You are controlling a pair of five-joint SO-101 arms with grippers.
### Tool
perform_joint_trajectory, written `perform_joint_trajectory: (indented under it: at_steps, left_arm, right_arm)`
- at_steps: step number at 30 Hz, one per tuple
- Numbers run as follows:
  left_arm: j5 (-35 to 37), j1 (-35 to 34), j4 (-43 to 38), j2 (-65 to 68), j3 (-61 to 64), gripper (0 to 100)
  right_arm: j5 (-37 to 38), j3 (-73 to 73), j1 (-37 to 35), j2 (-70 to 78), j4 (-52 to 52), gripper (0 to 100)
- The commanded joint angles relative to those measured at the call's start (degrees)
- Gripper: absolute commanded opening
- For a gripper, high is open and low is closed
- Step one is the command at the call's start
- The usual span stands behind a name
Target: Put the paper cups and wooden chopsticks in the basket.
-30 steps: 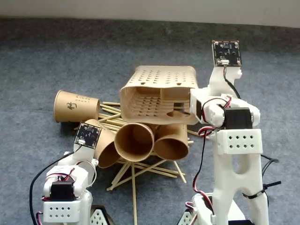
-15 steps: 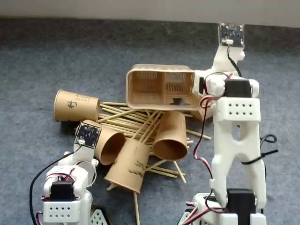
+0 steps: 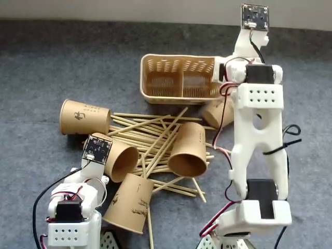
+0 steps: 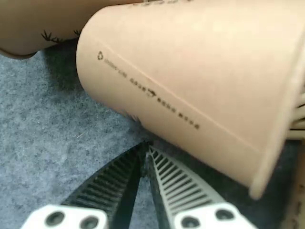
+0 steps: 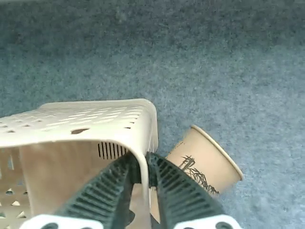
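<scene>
Basket (image 3: 171, 97) sits at 12 o'clock on the grey counter (image 3: 52, 62), its mouth turned up toward the high camera and a divider splitting it into two compartments. My right pincer (image 5: 141, 164) is clamped shut on the rim of its 3 o'clock end wall, one finger inside and one outside. I cannot tell whether the basket's base rests on the counter.

Five paper cups lie on their sides outside it. One cup (image 3: 220, 111) lies just beside the basket's 4 o'clock corner, partly under my right arm. Another (image 3: 188, 150) lies at the middle of the pile, on top of the chopsticks (image 3: 150, 137), which fan out in a loose heap from 9 to 4 o'clock. A third (image 3: 83, 118) lies at 9 o'clock, at the sticks' ends. A fourth (image 3: 120, 158) and a fifth (image 3: 129, 202) lie toward 7 o'clock.

My left pincer (image 4: 144, 151) is closed with nothing between its fingers, its tips at the side of a cup (image 4: 190, 71) nearer its base than its rim.

Open counter stretches from 9 round to 11 o'clock, up to the far edge at 12. My right arm stands over 3 to 5 o'clock.
</scene>
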Motion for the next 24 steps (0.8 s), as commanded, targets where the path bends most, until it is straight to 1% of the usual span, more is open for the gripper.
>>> perform_joint_trajectory:
  at_steps: [1,3,12,18,20,23,24]
  left_arm:
    - [-0.09,-0.48,0.26,-0.66,1.10,1]
    - [-0.09,-0.48,0.26,-0.66,1.10,1]
    - [-0.09,-0.48,0.26,-0.66,1.10,1]
    - [-0.09,-0.48,0.26,-0.66,1.10,1]
    - [-0.09,-0.48,0.26,-0.66,1.10,1]
    - [-0.09,-0.48,0.26,-0.66,1.10,1]
    - [-0.09,-0.48,0.26,-0.66,1.10,1]
  right_arm:
    - [-0.53,-3.65,-1.01,1.27,0.40,12.8]
    - [-0.53,-3.74,-1.80,2.33,0.40,17.6]
    - [-0.53,-4.09,-2.42,7.08,-2.15,17.6]
    - [-0.53,-4.09,-2.86,6.46,-1.89,17.6]
    - [-0.53,-4.09,-3.30,6.11,-1.80,14.0]
    - [-0.53,-4.09,-4.26,5.85,-1.63,1.5]
    - [-0.53,-4.09,-4.26,5.85,-1.01,0.0]
